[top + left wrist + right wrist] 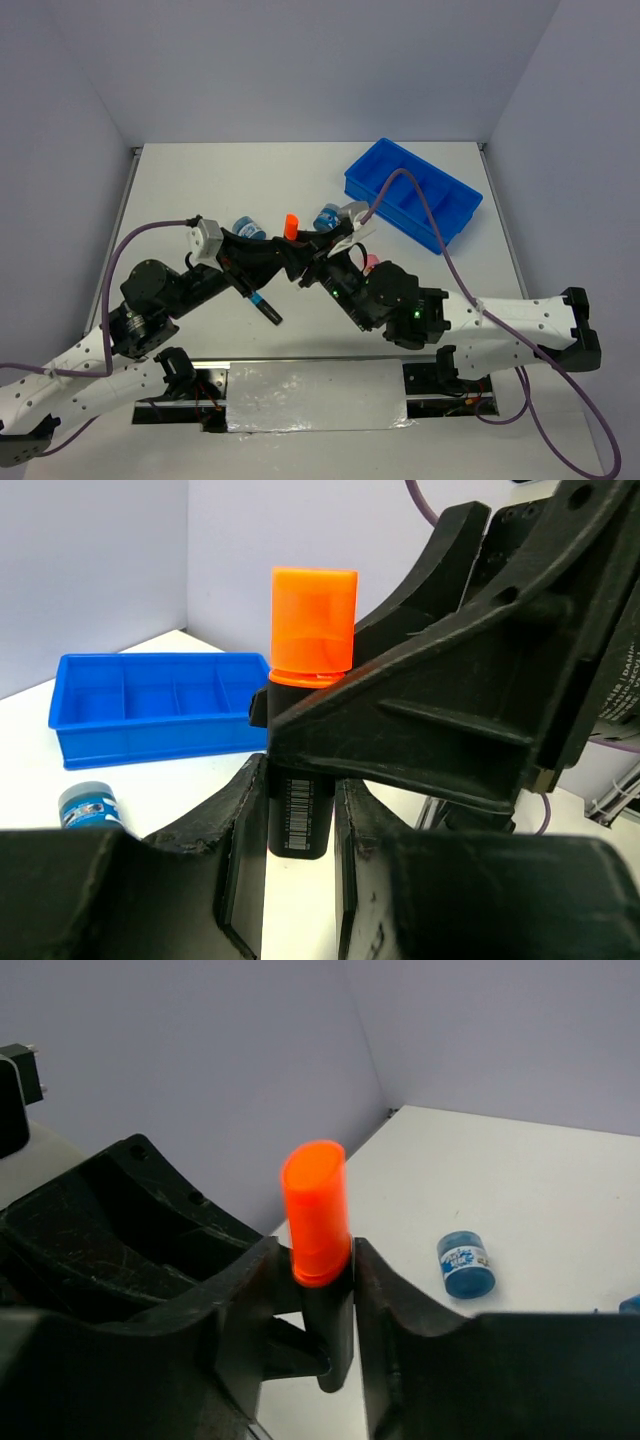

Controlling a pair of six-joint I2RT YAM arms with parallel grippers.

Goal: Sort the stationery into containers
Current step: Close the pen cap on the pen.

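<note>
Starting at the right gripper (pixel 318 1260), I see its fingers closing around the orange-capped highlighter (pixel 316 1210) just under the cap. My left gripper (pixel 298 780) is pinched on the same highlighter lower down, on the black barrel by the barcode. It stands upright, long axis vertical, cap on top, well left of the blue tray (pixel 150 735) in the top view. One blue tub (pixel 326 217) sits between highlighter and tray; a second tub (pixel 249 228) lies beyond the highlighter, farther from the tray.
</note>
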